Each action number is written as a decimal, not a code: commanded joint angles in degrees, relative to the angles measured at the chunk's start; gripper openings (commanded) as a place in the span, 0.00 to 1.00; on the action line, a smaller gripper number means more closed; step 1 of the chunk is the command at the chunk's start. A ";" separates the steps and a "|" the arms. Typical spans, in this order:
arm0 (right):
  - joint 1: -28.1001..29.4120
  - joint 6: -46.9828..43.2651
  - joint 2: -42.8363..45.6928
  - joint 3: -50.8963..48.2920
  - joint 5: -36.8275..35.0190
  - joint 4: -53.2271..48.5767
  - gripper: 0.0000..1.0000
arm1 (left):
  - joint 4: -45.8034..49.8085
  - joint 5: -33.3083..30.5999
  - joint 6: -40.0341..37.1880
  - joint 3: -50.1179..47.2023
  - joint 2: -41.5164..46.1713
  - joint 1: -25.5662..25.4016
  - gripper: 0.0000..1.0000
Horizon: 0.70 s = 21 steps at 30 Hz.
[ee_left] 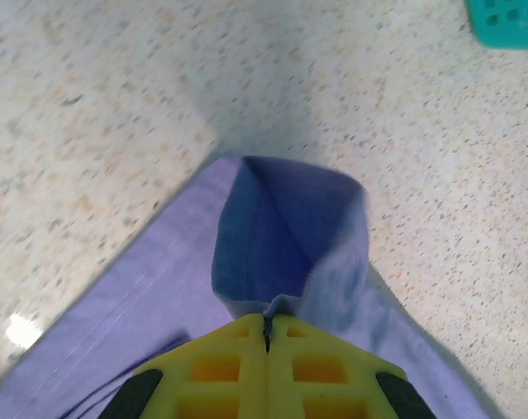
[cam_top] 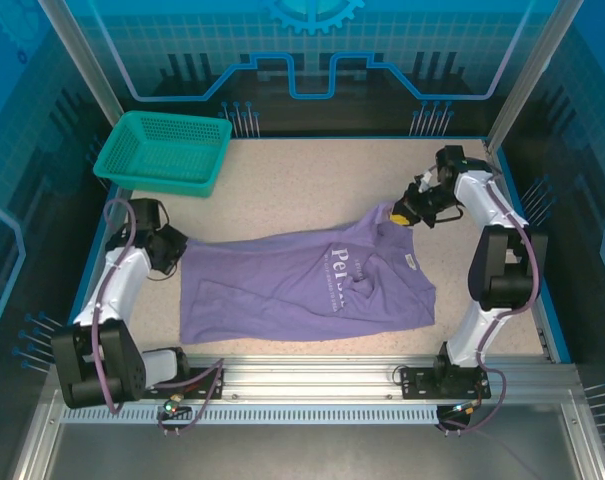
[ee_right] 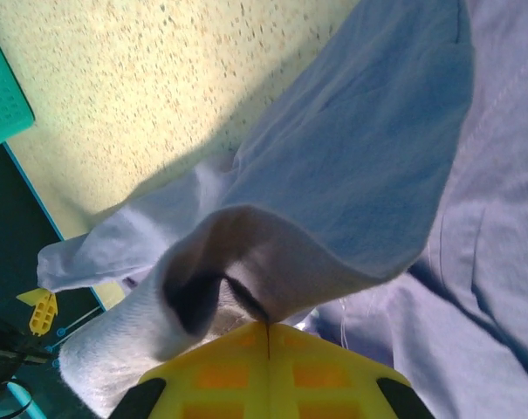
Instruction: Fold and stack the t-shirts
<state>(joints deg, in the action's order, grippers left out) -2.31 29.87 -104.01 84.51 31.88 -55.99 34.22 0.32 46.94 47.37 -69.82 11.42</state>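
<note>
Lavender t-shirt [cam_top: 302, 285] lies spread unfolded mid-table, left gripper [ee_left: 268, 325] clamped on its left corner, right gripper [ee_right: 268, 332] clamped on its collar end; no fold made, folding and stacking outstanding.

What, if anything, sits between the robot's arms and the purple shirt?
Nothing visible. Both are shut on the t-shirt: the left end effector on its left edge, the right end effector at its right end. The teal basket sits apart, far left.

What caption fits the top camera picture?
Left tool and right tool pinch a lavender fabric t-shirt at opposite ends.
</note>
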 commanded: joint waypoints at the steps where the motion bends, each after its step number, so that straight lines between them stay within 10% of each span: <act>1: -0.50 -0.79 2.36 -0.85 -0.90 -6.20 0.00 | 8.69 0.49 3.76 -2.51 3.36 -0.48 0.00; 12: -0.55 0.52 2.43 -3.13 -1.62 -12.31 0.00 | 17.46 -2.48 5.28 -1.44 5.89 -0.45 0.00; 16: -0.09 0.50 1.55 -5.15 -1.40 -11.83 0.02 | 18.15 -4.60 5.32 -1.90 5.11 -0.35 0.23; 21: -1.29 1.76 2.50 -8.27 -5.25 -11.51 0.33 | 16.65 -5.33 4.38 1.22 2.89 0.88 0.43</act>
<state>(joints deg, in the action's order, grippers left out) -2.35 30.85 -103.07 77.80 28.71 -66.02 50.13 -3.31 51.27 45.23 -65.76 11.79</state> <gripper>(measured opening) 0.298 0.415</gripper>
